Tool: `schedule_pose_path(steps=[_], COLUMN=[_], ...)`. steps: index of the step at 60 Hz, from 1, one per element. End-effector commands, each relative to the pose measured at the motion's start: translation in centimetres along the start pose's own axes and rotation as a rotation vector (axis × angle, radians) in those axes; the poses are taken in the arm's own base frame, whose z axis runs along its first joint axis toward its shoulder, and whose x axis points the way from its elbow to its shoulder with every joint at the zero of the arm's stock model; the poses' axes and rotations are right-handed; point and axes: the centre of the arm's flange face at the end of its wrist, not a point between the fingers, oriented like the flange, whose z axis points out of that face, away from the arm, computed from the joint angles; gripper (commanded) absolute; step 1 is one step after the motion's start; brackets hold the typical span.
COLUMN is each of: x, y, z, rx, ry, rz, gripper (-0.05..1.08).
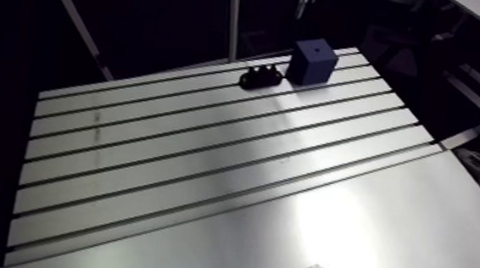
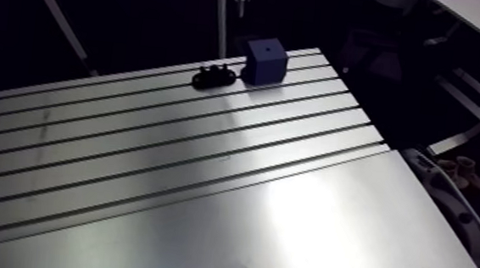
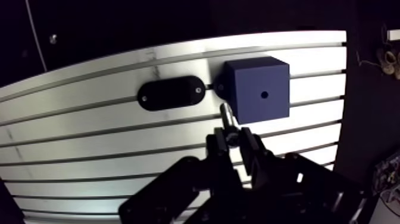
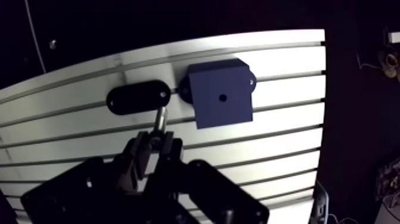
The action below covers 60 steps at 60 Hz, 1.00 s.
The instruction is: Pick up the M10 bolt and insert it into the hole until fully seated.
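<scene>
The bolt (image 3: 228, 115) is half hidden inside the pincer (image 3: 236, 142), which pinches it tight; blue block (image 1: 313, 61) upper centre of arm view

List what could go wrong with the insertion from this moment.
1. The M10 bolt, clamped in the end effector, has its tip off to one side of the hole; descending now would likely strike the top or edge of the blue block.
2. The bolt seems tilted and the hole looks small, so it may jam before seating.
3. The black holder lies close beside the block; a sideways correction could clip it.
</scene>
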Motion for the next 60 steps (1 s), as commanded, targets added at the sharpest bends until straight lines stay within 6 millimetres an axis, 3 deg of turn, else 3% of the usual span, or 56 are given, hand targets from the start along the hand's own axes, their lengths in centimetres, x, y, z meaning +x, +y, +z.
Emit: schedule_pose_path(steps=[1, 10, 22, 60], x=[0.5, 0.8, 1.0, 1.8], y=[2.2, 3.9, 4.7, 7.0], z=[0.6, 1.0, 0.9, 4.8], rx=[-0.005, 0.001, 0.001, 0.015], ry=[-0.085, -0.098, -0.101, -0.144], rz=[0.051, 0.086, 0.095, 0.137], gripper=[1.08, 1.08, 1.08, 1.08])
